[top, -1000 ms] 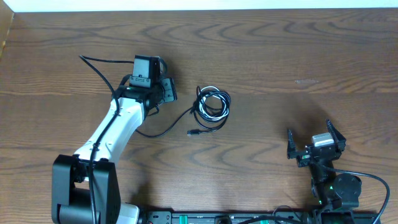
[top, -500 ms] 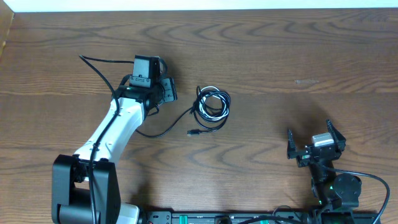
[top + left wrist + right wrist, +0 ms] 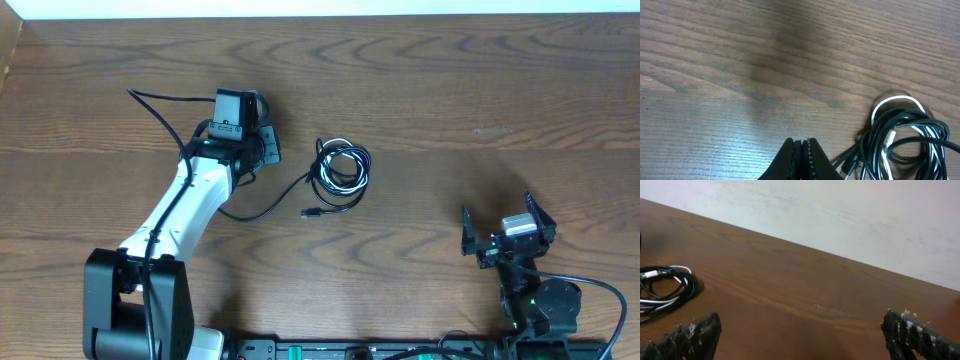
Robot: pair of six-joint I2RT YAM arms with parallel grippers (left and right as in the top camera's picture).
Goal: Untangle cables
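Got cables (image 3: 340, 170) bunched on worktop (image 3: 450, 100), just right of left jaws, pinched shut on nothing; right jaws wide, well apart. Could easily drag the whole knot along instead of loosening one strand.

The right claw (image 3: 800, 330) stands wide open, its two dark, toothed fingers (image 3: 695, 335) at the bottom corners of the view. Between them stretches the brown wood-grain worktop (image 3: 790, 280), up to a pale wall (image 3: 840, 220). At the left edge lie the cables (image 3: 665, 287), coiled together, black with one white strand, well apart from the claw.
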